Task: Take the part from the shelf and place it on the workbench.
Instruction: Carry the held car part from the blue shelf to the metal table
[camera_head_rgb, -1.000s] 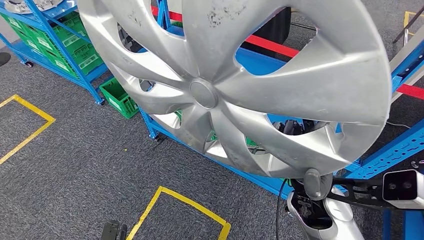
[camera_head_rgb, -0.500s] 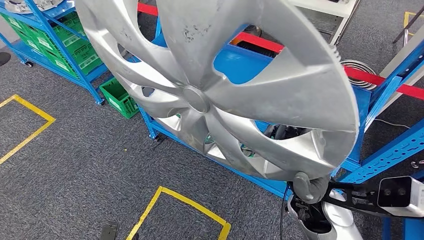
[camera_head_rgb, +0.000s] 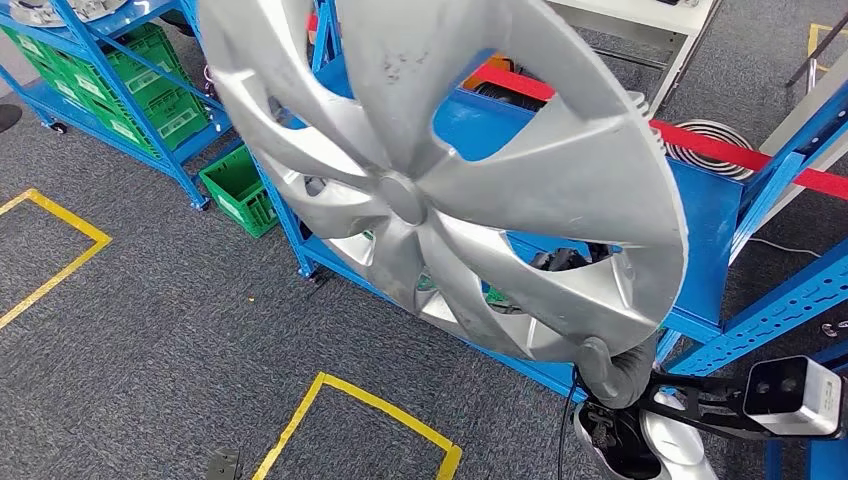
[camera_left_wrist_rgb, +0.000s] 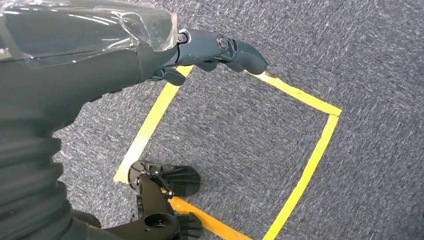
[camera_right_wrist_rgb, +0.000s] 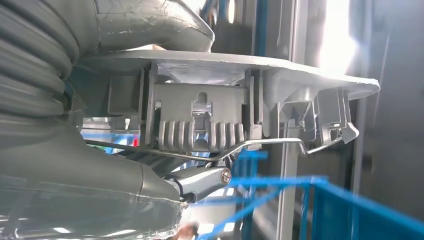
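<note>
Here, a large silver wheel cover (camera_head_rgb: 440, 180) is held up close before the head camera, tilted, above the blue shelf (camera_head_rgb: 700, 230) and the grey carpet (camera_head_rgb: 150, 330). Its lower rim is gripped by the right hand (camera_head_rgb: 615, 368), whose thick grey thumb is pressed against the outer face near the edge. In the right wrist view the rim of the cover (camera_right_wrist_rgb: 230, 67) is seen pinched between the thumb above and the darker fingers (camera_right_wrist_rgb: 200, 181) below, with the plastic clips and a wire ring of the cover's back side exposed. The left hand (camera_left_wrist_rgb: 200, 55) is seen hanging over the carpet with nothing in it; its dark fingers are curled loosely and held apart. Beneath it, a square of yellow tape (camera_left_wrist_rgb: 305, 165) is marked on the floor. Green crates (camera_head_rgb: 150, 90) are stacked on a second blue rack at the far left, and one green crate (camera_head_rgb: 235, 190) is set on the floor beside it. A red strip (camera_head_rgb: 740, 155) is stretched across behind the shelf.
</note>
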